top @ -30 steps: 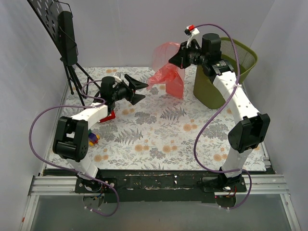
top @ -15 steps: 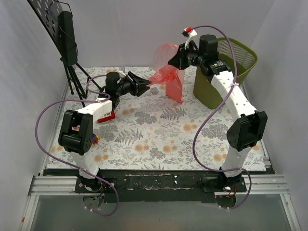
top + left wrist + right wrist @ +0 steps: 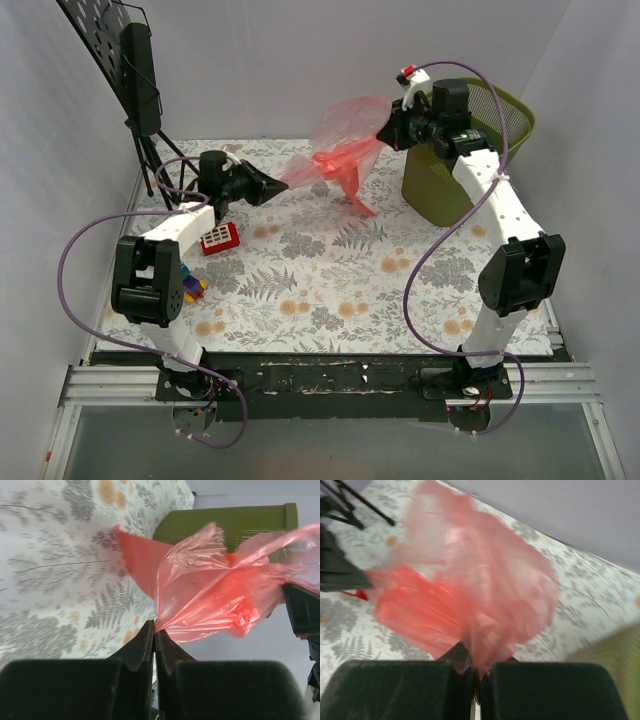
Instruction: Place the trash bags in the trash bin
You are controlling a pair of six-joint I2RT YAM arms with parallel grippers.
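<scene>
A billowy translucent red trash bag [image 3: 340,150] hangs in the air, stretched between both arms. My left gripper [image 3: 283,181] is shut on the trash bag's left corner [image 3: 165,622]; its jaws meet on the plastic. On the opposite end, my right gripper [image 3: 385,130] is shut on the trash bag [image 3: 470,590], held up beside the bin. The olive-green mesh trash bin [image 3: 500,110] stands at the back right, behind the right arm, and shows behind the bag [image 3: 240,522] in the left wrist view.
A small red toy with white buttons [image 3: 219,239] lies on the floral cloth by the left arm. Coloured blocks [image 3: 192,288] sit near the left edge. A black music stand [image 3: 140,90] rises at the back left.
My left gripper closed on the bag's left corner and drew back to the left. The right gripper sank toward the bin, and the bag now stretches between them.
</scene>
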